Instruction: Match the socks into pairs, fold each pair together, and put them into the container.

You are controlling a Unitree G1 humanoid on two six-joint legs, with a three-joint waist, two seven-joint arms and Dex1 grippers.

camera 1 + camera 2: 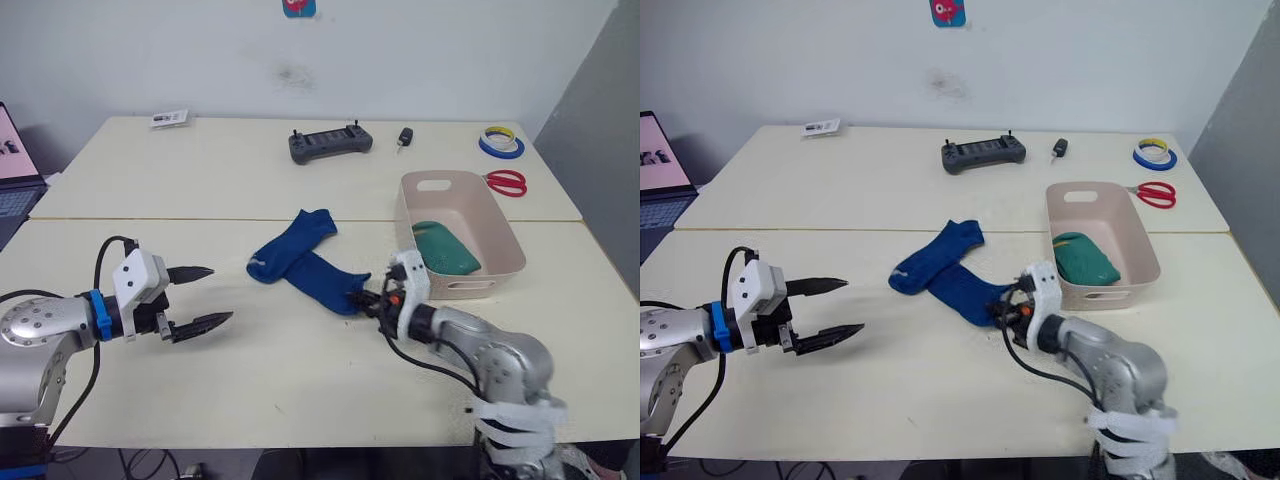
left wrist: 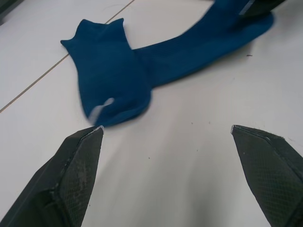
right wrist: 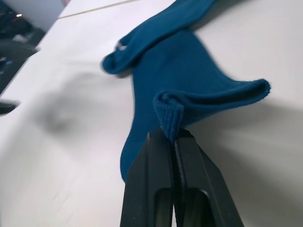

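Two royal blue socks lie crossed in a V at the middle of the table. My right gripper is shut on the cuff end of the nearer blue sock, lifting that edge slightly. To the left, my left gripper hovers open just above the table, pointing at the socks' joined end. The beige-pink container stands at the right with a folded green pair inside.
At the back of the table lie a black controller, a car key, tape rolls, red scissors and a small card. A laptop sits at the far left edge.
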